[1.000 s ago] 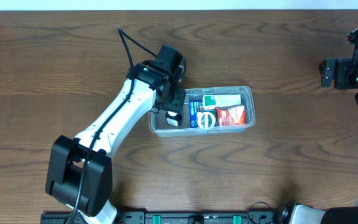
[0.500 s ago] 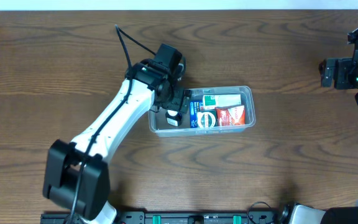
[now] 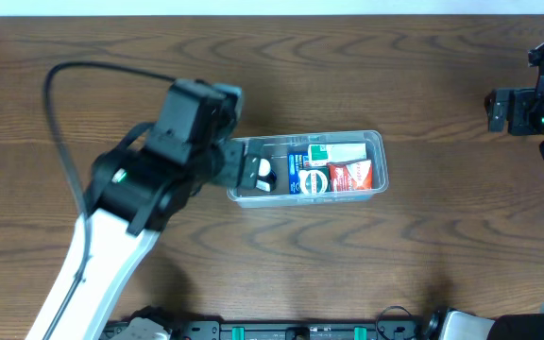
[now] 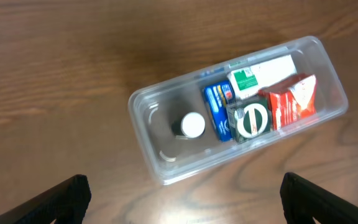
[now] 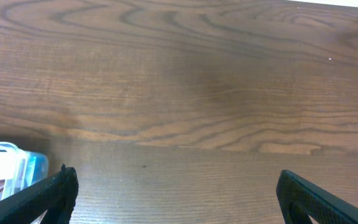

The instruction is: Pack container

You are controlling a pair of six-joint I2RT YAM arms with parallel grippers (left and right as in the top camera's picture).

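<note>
Hovers above container (image 4: 140, 109) w/ left hand (image 4: 182, 190) empty, spread apart; right hand (image 5: 176, 186) apart too, well off. Pull straight up, avoid tipping upright bottle (image 4: 192, 125).

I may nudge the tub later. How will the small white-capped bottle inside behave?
The bottle stands upright with bare container floor around it, so it would probably tip. Its round cap suggests it would then roll. It looks small, so likely light.
</note>
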